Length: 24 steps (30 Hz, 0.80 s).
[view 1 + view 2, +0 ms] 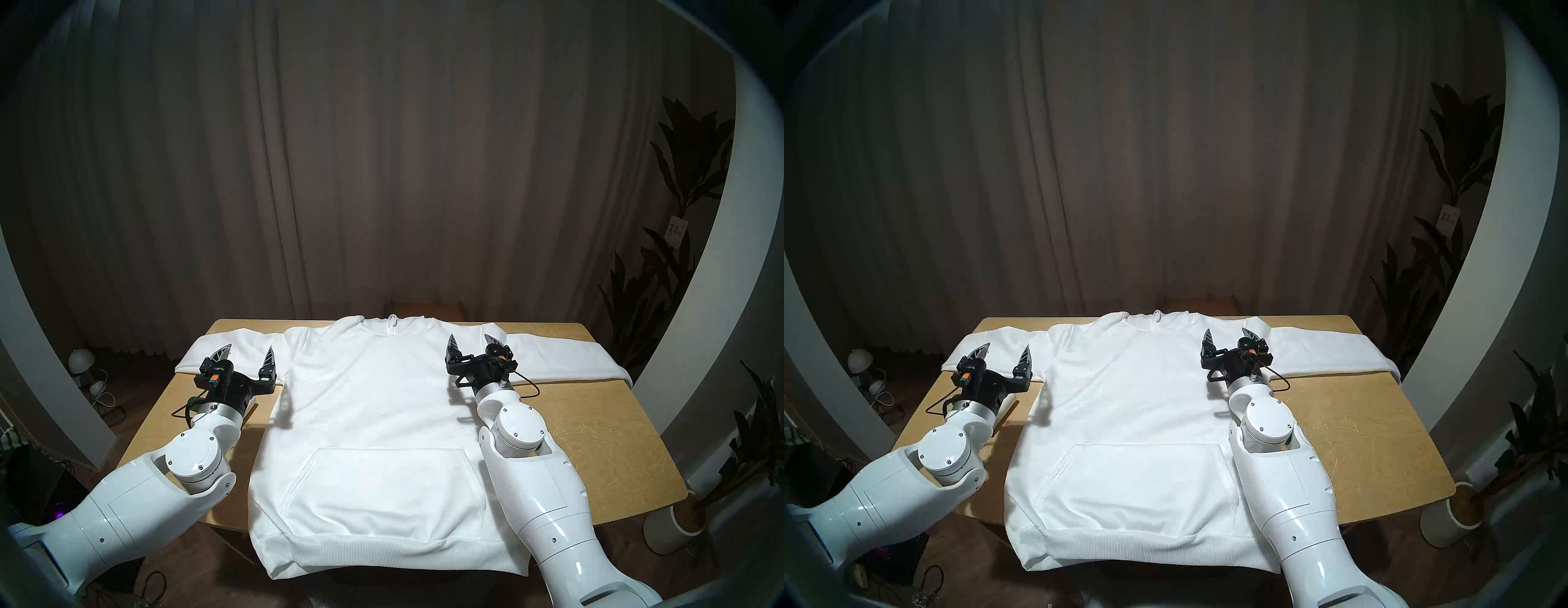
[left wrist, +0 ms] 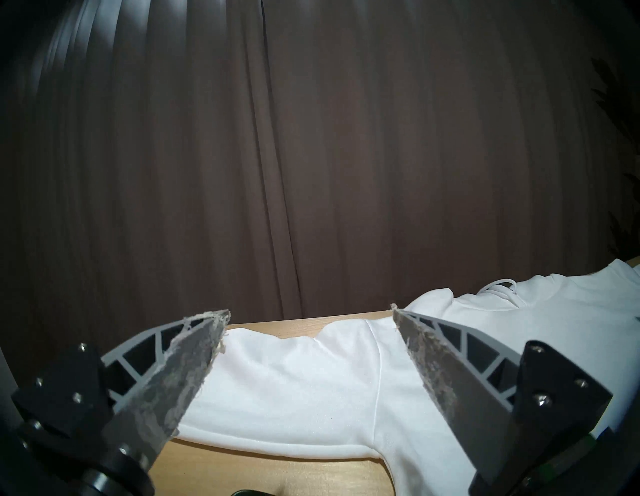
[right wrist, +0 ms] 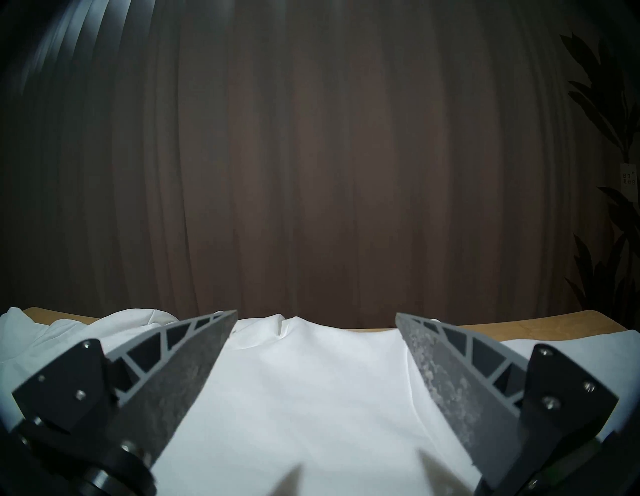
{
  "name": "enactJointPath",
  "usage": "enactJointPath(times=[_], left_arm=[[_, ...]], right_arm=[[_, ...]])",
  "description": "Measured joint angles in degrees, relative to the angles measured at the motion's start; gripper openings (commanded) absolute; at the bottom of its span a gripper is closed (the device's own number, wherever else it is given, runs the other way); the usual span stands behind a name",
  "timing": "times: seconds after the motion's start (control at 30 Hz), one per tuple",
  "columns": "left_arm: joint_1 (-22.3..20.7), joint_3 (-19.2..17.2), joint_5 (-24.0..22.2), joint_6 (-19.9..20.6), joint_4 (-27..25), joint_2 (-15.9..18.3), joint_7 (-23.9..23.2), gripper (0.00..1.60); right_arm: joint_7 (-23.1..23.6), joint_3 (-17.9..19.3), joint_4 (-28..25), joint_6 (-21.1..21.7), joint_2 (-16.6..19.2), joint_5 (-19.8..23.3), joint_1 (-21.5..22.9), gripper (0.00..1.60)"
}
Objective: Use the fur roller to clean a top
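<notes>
Table (image 1: 594, 429): top (image 1: 373, 403) flat beneath 2 open, empty grippers.

One top (image 1: 373, 407), one table (image 1: 594, 446), two pincers (image 1: 248, 354).

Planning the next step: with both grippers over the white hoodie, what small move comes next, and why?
Probably draw the left gripper aside to uncover the table beside the hoodie: it and the right gripper are open and empty, the fur roller only partly shows beneath the left one, and that arm hides some tabletop.
</notes>
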Motion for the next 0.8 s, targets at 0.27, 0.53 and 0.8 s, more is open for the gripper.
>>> enactJointPath(times=[0.27,0.53,0.8], left_arm=[[0.5,0.2,1.7,-0.5,-0.3,0.4,0.5,1.60],[0.5,0.2,2.5,-0.7,-0.4,0.5,1.4,1.60],[0.5,0.3,2.8,-0.8,-0.4,0.6,1.7,1.60]], right_arm=[[0.6,-1.4,0.5,2.1,0.0,-1.2,1.1,1.60],[1.8,-1.8,0.4,4.2,0.3,-1.4,1.4,1.60],[2.2,-1.6,0.4,4.6,0.5,-1.5,1.5,1.60]])
